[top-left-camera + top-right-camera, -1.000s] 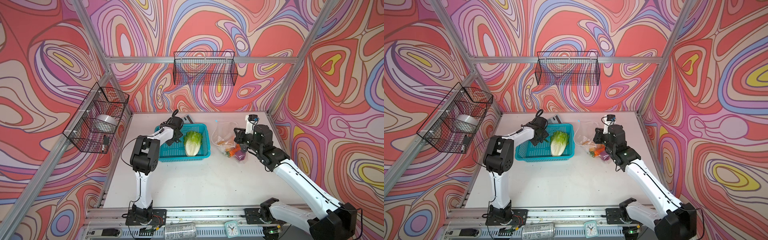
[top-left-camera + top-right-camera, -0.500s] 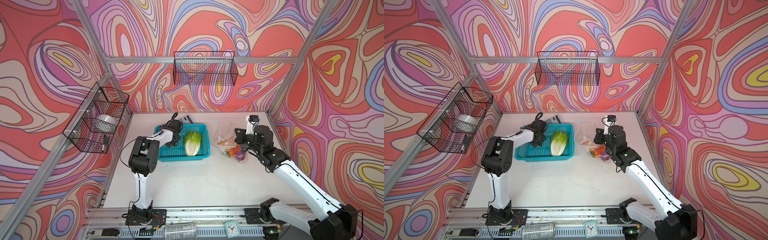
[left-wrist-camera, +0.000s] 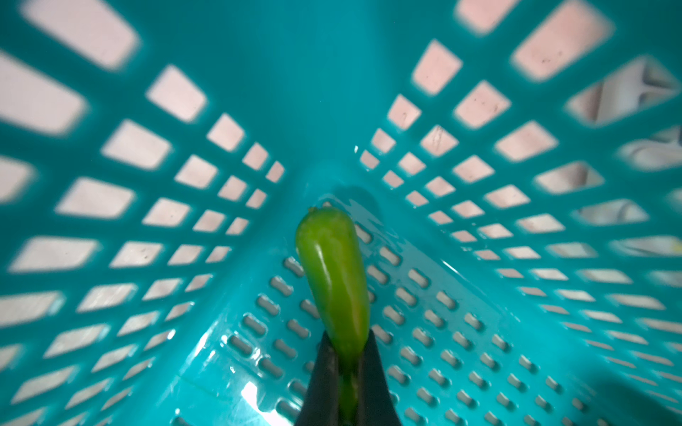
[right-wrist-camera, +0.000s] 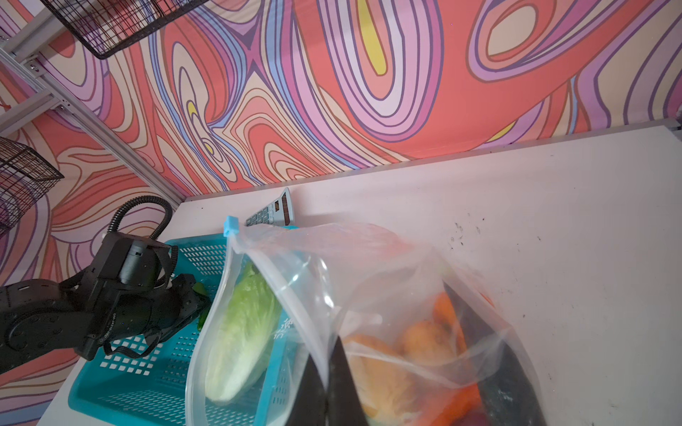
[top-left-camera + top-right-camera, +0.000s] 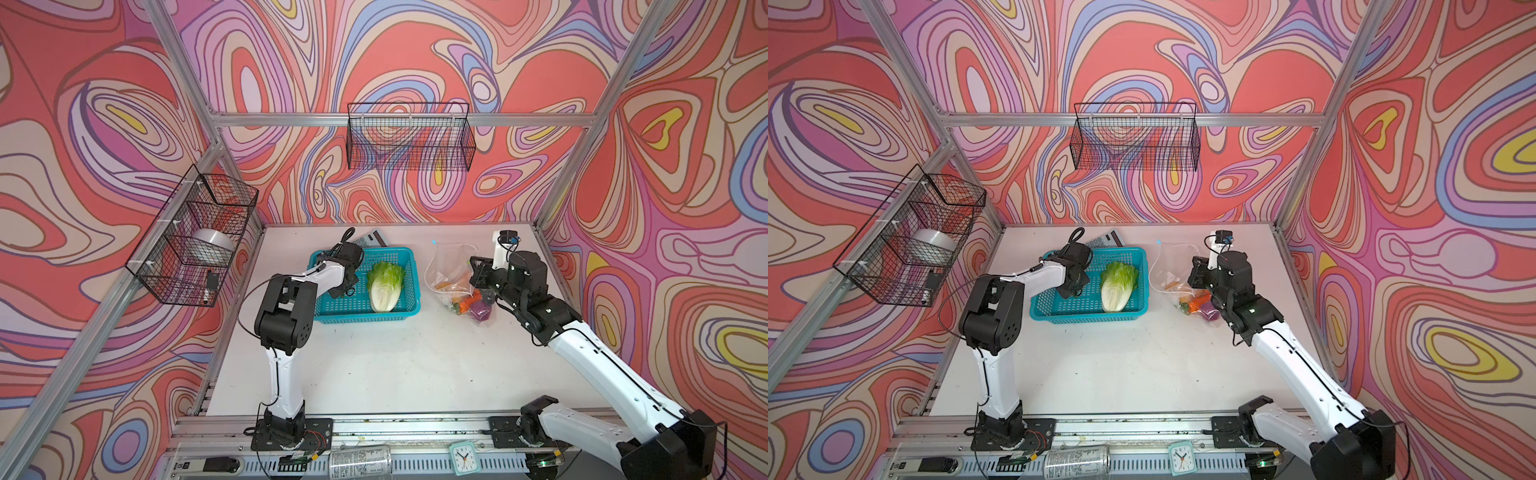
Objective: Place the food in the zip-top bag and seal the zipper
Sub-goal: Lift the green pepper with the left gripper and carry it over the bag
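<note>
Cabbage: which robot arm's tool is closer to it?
Left. The left tool sits in the teal basket beside the cabbage, shut on a green pepper. The right tool is outside it, pinching the bag's rim.

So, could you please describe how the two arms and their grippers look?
The left arm and right arm have white shells, black joint housings and black bases. A coiled black cable loops at the left wrist. The left gripper and right gripper have dark, tapered fingers.
</note>
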Available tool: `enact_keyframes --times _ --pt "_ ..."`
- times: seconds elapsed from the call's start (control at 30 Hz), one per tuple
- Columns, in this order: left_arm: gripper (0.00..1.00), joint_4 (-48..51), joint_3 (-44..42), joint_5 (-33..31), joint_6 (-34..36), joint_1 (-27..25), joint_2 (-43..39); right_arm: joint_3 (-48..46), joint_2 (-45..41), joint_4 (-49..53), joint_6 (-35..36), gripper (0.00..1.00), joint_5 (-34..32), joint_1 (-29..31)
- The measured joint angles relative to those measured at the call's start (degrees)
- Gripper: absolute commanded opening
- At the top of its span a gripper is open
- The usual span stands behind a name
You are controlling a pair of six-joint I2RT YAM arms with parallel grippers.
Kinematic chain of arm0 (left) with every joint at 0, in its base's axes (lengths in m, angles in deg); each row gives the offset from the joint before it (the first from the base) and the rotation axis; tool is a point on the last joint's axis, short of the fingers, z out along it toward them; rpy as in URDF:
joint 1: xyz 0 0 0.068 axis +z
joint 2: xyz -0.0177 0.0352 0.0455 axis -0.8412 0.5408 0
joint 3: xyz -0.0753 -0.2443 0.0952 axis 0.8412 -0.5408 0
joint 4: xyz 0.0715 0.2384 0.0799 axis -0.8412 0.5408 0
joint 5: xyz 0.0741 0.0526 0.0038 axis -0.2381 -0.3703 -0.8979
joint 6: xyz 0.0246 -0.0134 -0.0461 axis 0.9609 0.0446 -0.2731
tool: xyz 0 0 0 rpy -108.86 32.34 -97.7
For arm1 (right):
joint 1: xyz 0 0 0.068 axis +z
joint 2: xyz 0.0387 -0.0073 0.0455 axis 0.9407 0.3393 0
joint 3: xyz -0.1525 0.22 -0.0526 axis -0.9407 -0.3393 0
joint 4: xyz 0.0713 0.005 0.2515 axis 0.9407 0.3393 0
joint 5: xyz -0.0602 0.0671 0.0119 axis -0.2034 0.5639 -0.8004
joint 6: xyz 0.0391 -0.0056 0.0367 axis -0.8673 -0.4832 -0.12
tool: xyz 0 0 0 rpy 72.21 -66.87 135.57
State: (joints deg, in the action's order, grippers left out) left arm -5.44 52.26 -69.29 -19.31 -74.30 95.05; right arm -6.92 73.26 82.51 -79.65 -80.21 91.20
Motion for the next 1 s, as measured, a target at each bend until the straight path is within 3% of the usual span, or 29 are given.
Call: enact_keyframes --times 0.2,0.6,1.0 --pt "0.0 1.2 -2.4 1.8 3.4 0.0 -4.6 0.0 -0.1 0.0 0.2 0.0 -0.3 0.0" --pt "0.0 -3.7 -4.7 10.1 8.9 -1.1 -22.6 0.0 -0.1 0.0 0.1 0.0 -0.3 0.0" --pt "0.0 -13.9 -1.9 27.1 13.8 -11.1 -24.3 0.0 0.0 0.2 -0.1 0.0 -0.3 0.0"
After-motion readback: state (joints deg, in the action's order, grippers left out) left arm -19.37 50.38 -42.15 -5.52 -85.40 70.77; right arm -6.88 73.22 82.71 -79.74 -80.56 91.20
